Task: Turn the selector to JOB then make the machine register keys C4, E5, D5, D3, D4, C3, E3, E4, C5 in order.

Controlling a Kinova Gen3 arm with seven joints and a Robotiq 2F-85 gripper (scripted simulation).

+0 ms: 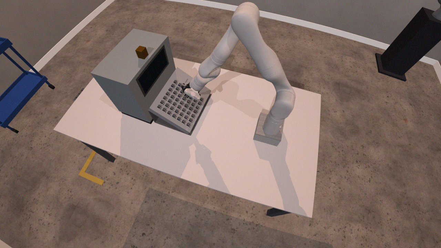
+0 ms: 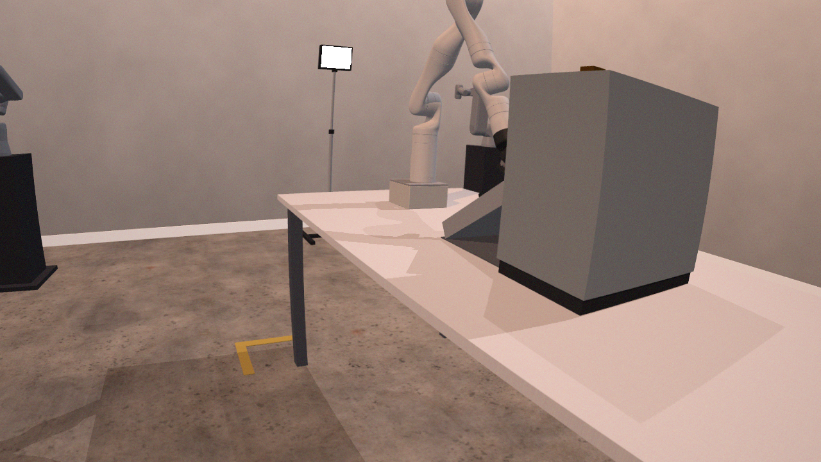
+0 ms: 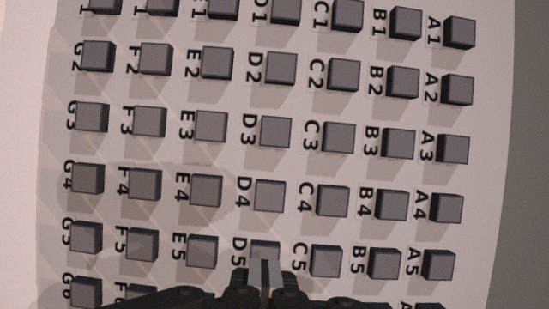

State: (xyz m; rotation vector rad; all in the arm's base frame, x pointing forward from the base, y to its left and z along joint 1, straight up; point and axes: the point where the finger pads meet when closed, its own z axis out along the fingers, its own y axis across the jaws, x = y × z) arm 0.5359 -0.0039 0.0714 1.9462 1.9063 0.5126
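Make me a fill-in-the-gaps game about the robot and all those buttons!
1. The shut pincer points at the key labelled ____.
2. The key just right of D3 in the wrist view is labelled ____.
3. On top of the grey machine sits a small ____ cube.
4. Left of the table stands a cart coloured ____.

Missing words: D5, C3, brown, blue
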